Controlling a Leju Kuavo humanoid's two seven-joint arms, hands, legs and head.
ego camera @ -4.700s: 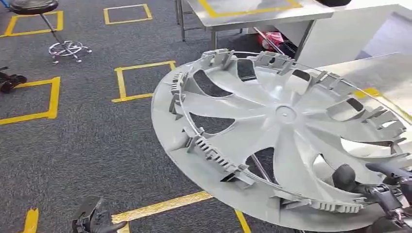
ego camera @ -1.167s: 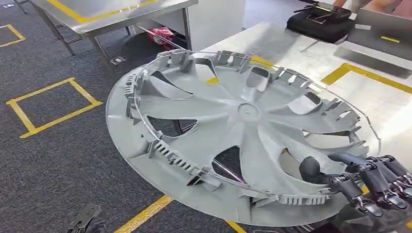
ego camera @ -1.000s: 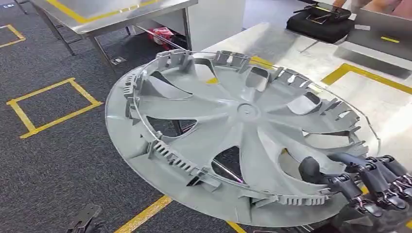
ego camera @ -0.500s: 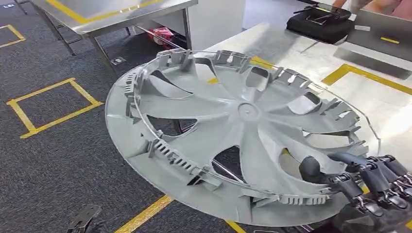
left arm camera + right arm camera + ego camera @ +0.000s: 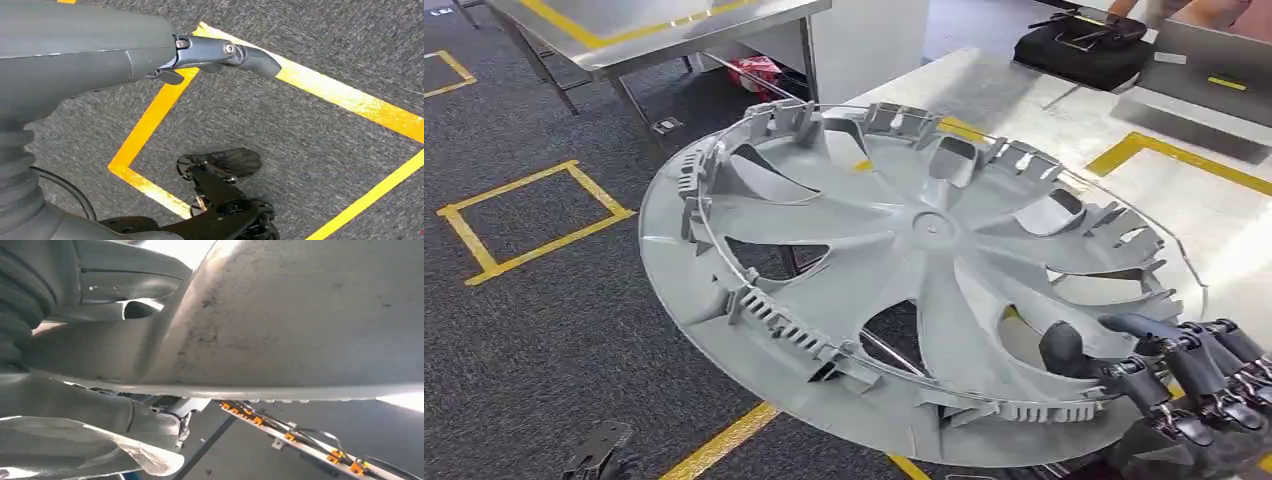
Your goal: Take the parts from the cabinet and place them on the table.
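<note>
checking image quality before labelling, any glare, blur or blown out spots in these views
Head view: sharp; the steel table glares white at its right edge. Right wrist view: the hubcap sits too close, soft, with blown-out patches at the top and right edges. Left wrist view: evenly lit, the carpet slightly smeared, the left hand crisp.

Place: a workshop or robot test floor — industrial, not domestic.
Floor: grey carpet marked with yellow tape squares, like set work spots.
Furniture: bare steel tables — one table on thin metal legs, another bench close by, both with yellow tape lines on top.
Goods: a large grey plastic wheel cover, a car part.
Gear: a black case on the far bench.
</note>
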